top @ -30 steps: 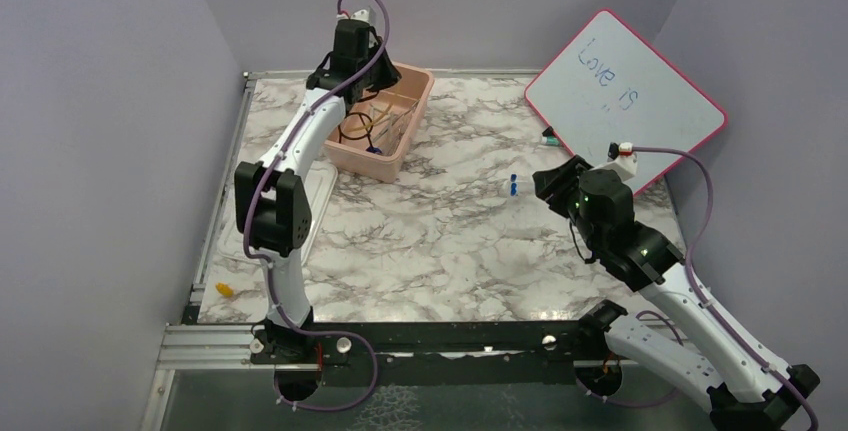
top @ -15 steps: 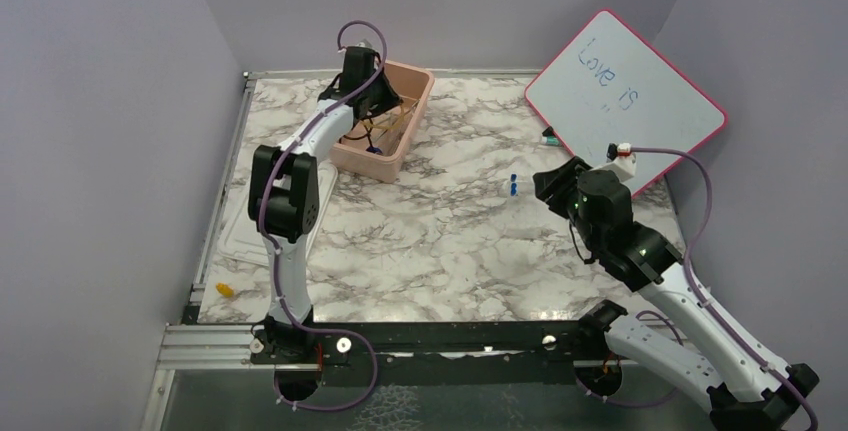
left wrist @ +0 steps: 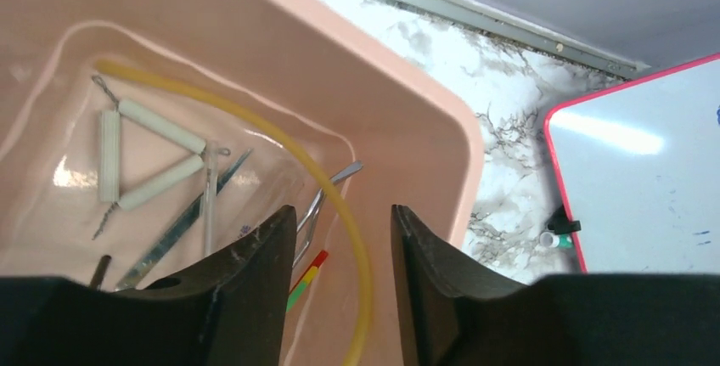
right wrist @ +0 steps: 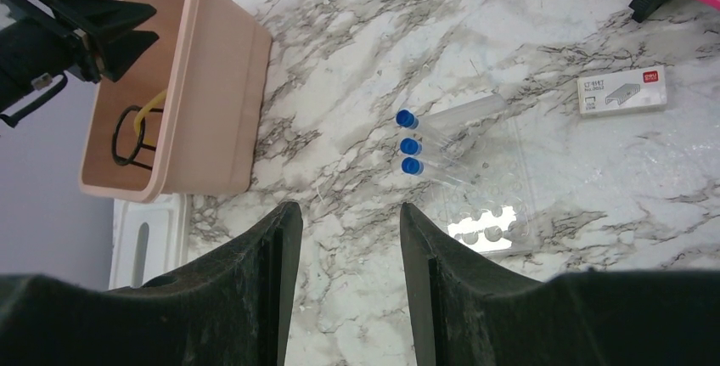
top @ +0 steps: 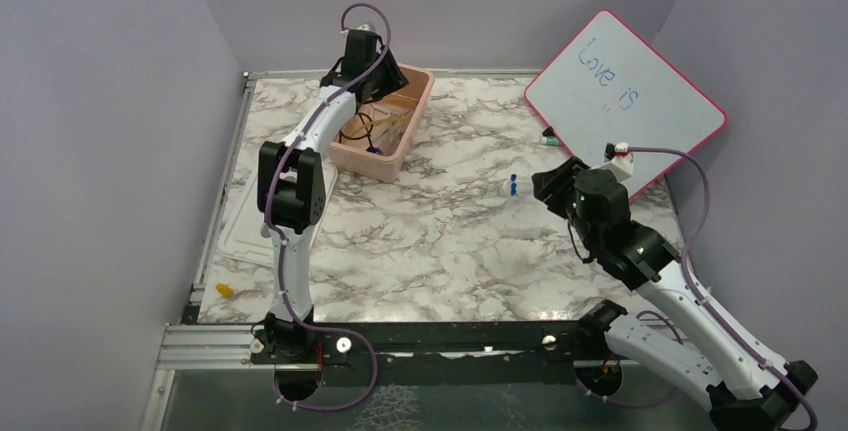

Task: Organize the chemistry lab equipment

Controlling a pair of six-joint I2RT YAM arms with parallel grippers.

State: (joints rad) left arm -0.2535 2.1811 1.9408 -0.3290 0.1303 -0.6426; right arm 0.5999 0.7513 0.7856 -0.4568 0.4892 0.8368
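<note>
Top: left gripper (top: 378, 79) over tub (top: 418, 116), back-left tabletop (top: 450, 241); right gripper (top: 545, 183) mid-right.
Left wrist: jaws spread, empty; tub holds amber tube (left wrist: 255, 120), triangle (left wrist: 127, 158), tweezers (left wrist: 327, 192), green tool (left wrist: 301, 285).
Right wrist: jaws spread, empty, above capped tubes (right wrist: 424, 141) on rack (right wrist: 492, 205); ring (right wrist: 127, 137) in tub.

Three blue-capped test tubes (right wrist: 410, 144), one clear rack (right wrist: 497, 205), one pink tub (right wrist: 216, 103), one whiteboard (top: 625, 86), one staple box (right wrist: 620, 92).
</note>
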